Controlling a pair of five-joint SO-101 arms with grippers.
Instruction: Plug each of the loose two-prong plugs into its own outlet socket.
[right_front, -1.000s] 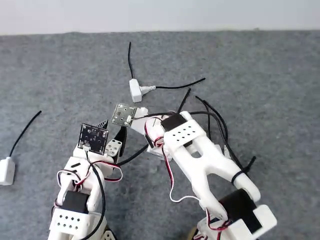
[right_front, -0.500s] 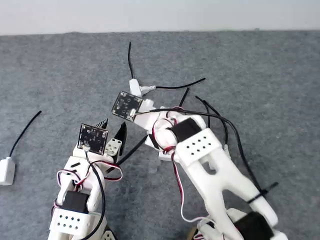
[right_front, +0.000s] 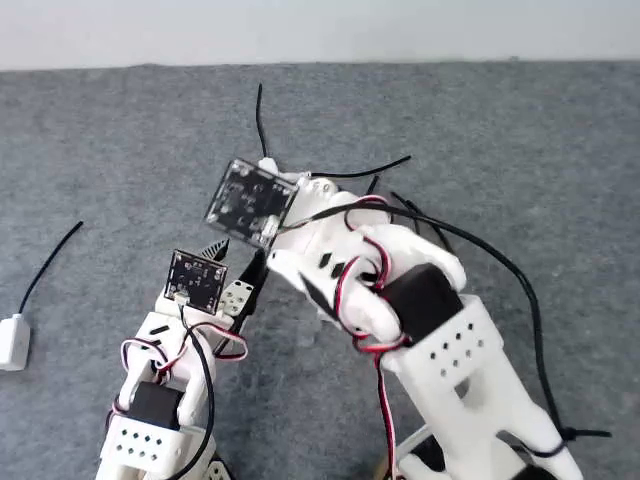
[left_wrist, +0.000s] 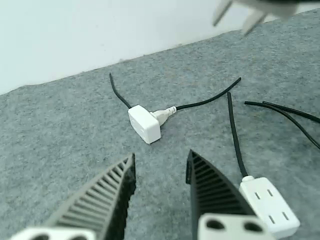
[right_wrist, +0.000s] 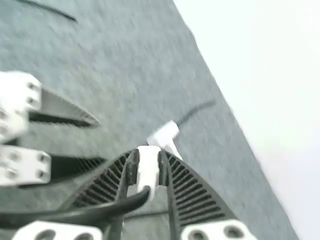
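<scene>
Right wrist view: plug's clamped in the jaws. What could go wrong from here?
1. The black cord crosses the right gripper holding the plug; it could snag or tug the plug askew.
2. The open left gripper sits close by; the two might collide.
3. The empty socket lies loose on the grey mat and may slide when pushed.

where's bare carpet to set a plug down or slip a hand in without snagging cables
Free: grey carpet at far right, between the black cables and the pale back wall; the stretch between the white outlet block at the left edge and the left arm. Crowded: the middle, around the second white outlet, cables and right arm.
</scene>
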